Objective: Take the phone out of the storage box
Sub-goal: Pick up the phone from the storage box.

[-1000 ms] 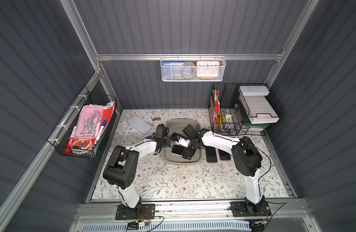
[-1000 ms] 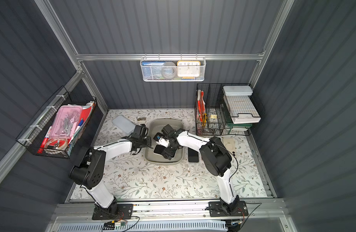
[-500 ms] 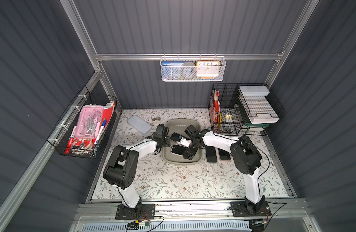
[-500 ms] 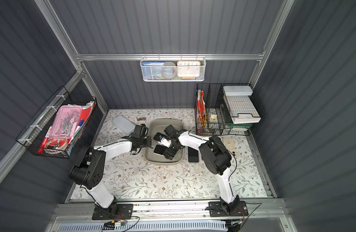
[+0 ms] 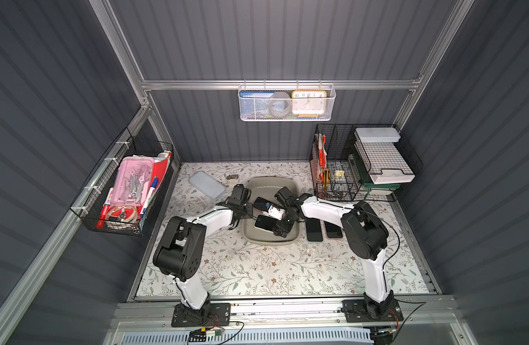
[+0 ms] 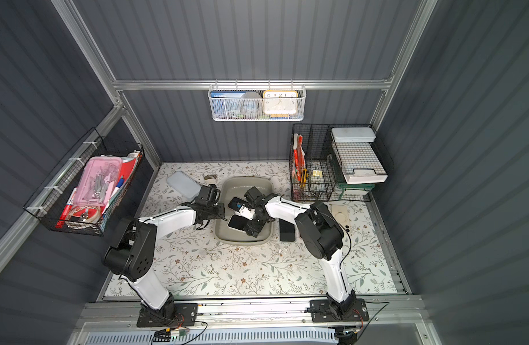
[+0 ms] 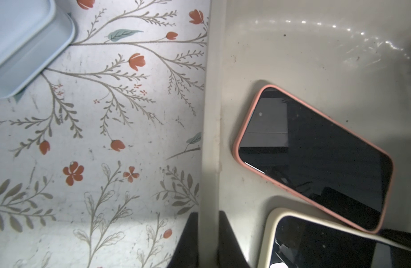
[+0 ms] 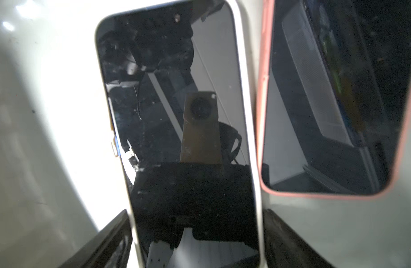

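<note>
My left gripper (image 7: 209, 222) is pinched narrow on the left rim of the box (image 7: 211, 104), mid-desk (image 5: 257, 268). My right gripper (image 8: 195, 222) stands wide astride the cream-cased phone (image 8: 176, 104), which lies flat near the box's front wall beside a pink-cased phone (image 7: 316, 157). It looks stiff, glassy and probably slick, so I'd squeeze the long case edges.

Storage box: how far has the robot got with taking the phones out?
Done: two dark phones lie on the table beside the storage box. In hand: the right arm's jaws straddle the white-cased phone, lying in the box, while the left arm's jaws pinch the box's rim. Left: lifting it out, then the pink-cased phone.
</note>
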Tool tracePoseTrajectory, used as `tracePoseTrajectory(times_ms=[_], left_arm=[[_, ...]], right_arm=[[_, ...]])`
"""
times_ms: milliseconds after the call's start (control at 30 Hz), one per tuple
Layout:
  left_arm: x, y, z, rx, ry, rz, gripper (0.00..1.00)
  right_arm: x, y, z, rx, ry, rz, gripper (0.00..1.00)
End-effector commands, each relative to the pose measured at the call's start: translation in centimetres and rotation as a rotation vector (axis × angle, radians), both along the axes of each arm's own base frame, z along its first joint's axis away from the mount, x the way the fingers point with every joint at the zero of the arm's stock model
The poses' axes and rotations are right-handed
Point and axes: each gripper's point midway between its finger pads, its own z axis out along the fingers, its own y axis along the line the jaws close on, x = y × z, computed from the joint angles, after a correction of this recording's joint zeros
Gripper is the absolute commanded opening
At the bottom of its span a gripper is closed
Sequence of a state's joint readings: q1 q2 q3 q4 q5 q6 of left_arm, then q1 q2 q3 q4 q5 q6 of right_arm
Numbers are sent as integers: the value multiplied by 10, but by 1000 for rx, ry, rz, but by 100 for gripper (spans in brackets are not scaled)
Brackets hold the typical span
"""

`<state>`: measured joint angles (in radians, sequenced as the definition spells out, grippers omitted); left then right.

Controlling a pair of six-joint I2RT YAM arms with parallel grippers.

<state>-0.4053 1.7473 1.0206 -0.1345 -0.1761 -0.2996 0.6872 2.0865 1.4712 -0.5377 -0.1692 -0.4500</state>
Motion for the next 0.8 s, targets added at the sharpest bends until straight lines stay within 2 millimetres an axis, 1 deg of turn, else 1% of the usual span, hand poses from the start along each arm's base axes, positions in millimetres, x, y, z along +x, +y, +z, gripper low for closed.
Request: tracePoseTrajectory(times_ms=[0,133,333,600,767], left_arm=[[11,-7,26,-26,-58,-24,19],[10,-7,26,-25,-54,-25,22],[10,-7,28,-29,-58,-27,31],[10,-6,33,-32,-68,-22,32],[9,-6,32,-30,-64,-21,32]], right_arm=[[-16,-9,-19,-57,74,-5,83],[-16,-10,-19,-57,78,-11,79],[-17,-8,-18,-51,82,-15,71],[-16,-4,-14,-31,88,-21,61],[-14,2,-3,23,88,-40,58]])
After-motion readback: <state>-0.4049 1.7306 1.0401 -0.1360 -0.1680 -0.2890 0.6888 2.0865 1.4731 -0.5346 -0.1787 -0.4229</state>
